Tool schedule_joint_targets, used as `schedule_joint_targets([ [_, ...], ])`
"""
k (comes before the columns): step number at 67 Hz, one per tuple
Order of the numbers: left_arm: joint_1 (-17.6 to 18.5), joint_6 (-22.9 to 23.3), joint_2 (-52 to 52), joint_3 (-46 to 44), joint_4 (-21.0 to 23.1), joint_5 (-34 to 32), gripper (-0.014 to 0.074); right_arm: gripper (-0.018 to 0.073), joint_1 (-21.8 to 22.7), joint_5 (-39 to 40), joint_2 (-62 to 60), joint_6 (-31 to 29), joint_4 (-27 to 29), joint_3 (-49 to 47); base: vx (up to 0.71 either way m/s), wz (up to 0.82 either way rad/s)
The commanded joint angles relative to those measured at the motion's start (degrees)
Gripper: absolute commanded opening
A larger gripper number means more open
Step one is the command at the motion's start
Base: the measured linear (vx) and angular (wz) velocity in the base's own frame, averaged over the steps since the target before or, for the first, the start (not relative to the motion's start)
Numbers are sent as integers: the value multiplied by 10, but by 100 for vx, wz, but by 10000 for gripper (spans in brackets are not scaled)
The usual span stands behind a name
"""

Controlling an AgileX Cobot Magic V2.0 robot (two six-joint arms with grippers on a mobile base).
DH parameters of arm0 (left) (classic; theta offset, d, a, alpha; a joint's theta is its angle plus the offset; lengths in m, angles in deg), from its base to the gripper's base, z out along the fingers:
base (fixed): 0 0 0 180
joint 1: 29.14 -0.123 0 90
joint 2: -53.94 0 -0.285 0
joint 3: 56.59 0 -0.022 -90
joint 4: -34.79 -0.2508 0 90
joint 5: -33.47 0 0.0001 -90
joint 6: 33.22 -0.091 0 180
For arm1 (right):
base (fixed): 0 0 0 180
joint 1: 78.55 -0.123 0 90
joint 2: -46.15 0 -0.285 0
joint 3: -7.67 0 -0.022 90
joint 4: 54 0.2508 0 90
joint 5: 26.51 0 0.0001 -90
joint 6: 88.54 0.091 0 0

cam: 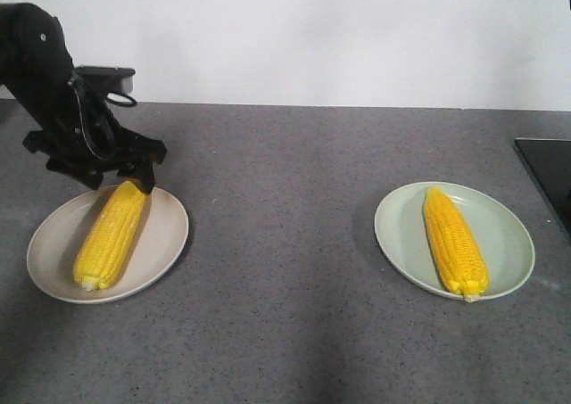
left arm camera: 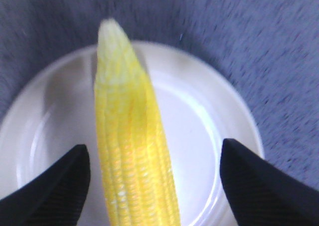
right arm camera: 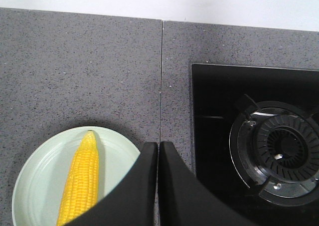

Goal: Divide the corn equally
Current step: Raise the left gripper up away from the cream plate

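Left gripper (left arm camera: 154, 186) spread wide around cob (cam: 111, 235) on plate (cam: 165, 243), apparently untouched; lift straight up, avoiding nudging.

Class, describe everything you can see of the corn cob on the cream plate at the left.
The corn cob is bright yellow with neat rows of kernels, husked, paling toward its blunt end. It lies flat, diagonally across the cream plate, tip toward the far rim and blunt end near the front rim. The left claw is open astride its tapered part, its black fingers apart from the cob on either side. Nothing but the plate touches it.
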Motion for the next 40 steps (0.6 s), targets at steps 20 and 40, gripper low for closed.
schedule_joint_targets([
  [20,-1,4,-110,-172,-2,5,311,-9,3,-4,-19,-3,-3,-13,0,0],
  [40,-1,-2,-119,-173,-30,5,-7,-9,3,-4,-19,-3,-3,-13,0,0],
])
